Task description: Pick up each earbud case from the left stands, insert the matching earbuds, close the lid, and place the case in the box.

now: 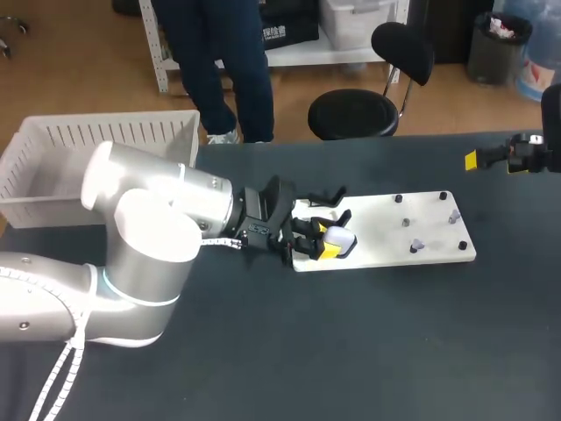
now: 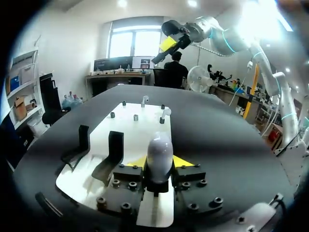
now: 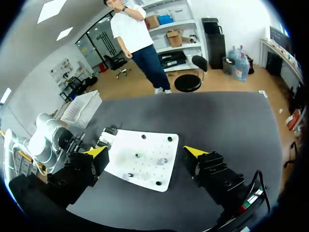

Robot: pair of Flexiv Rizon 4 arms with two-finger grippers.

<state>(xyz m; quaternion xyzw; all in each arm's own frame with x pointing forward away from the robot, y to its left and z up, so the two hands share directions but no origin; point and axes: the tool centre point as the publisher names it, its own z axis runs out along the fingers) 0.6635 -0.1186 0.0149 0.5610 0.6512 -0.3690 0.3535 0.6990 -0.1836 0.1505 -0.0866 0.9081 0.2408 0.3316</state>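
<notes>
A white earbud case (image 1: 341, 239) (image 2: 160, 153) sits at the left end of a white board (image 1: 394, 226) (image 2: 130, 128) (image 3: 145, 162). My left gripper (image 1: 330, 244) (image 2: 160, 163) is shut on the case, with a yellow tip pressed against each side. Two empty black stands (image 2: 115, 146) rise beside it on the board. Small pale earbuds (image 1: 417, 246) (image 2: 165, 112) stand on pegs at the board's far end. My right gripper (image 1: 479, 159) (image 3: 145, 152) hangs wide open high above the table's right side, holding nothing.
A white slatted box (image 1: 96, 162) (image 3: 84, 107) stands at the table's back left corner. Several short dark pegs (image 1: 399, 199) stick up from the board's right half. Dark tabletop (image 1: 351, 351) lies bare in front of the board.
</notes>
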